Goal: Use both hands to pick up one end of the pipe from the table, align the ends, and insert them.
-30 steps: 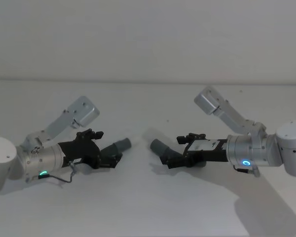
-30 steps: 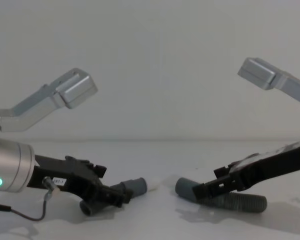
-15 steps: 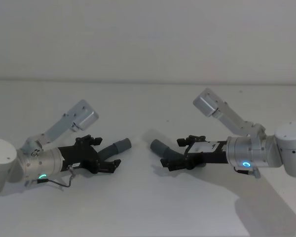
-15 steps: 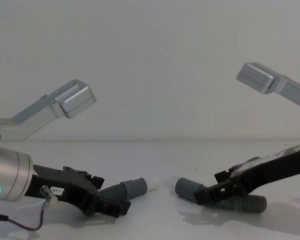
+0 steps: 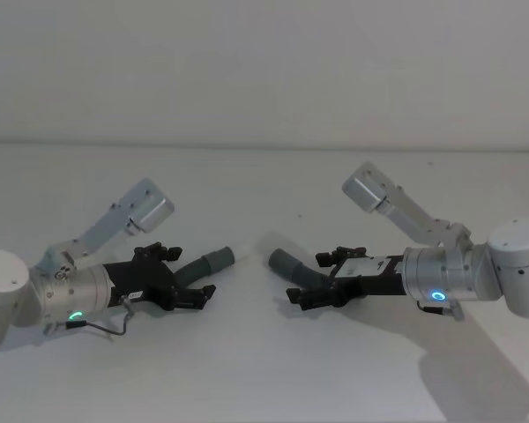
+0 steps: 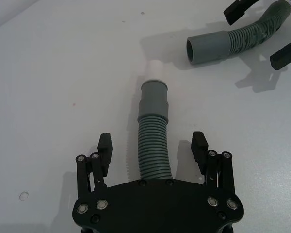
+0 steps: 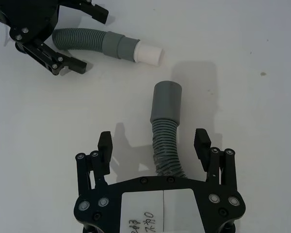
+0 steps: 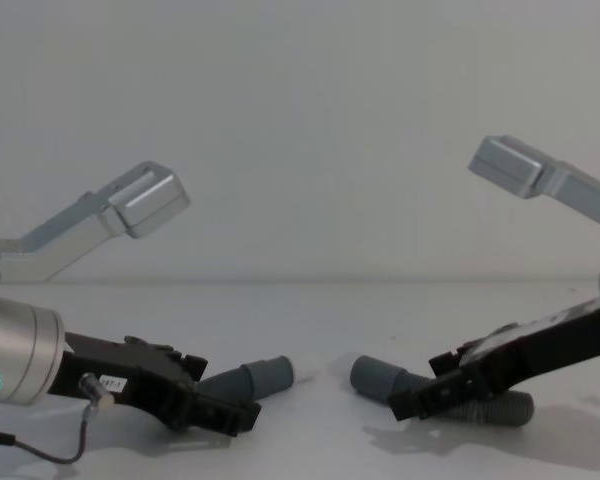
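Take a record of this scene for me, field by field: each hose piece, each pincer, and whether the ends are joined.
left hose piece: lying on the table, its white-tipped cuff pointing toward the other piece
right hose piece: lying on the table, its open cuff facing the left one
left pincer: open, fingers either side of the left hose piece, not clamping it
right pincer: open, straddling the right hose piece
join: cuffs apart, nothing inserted
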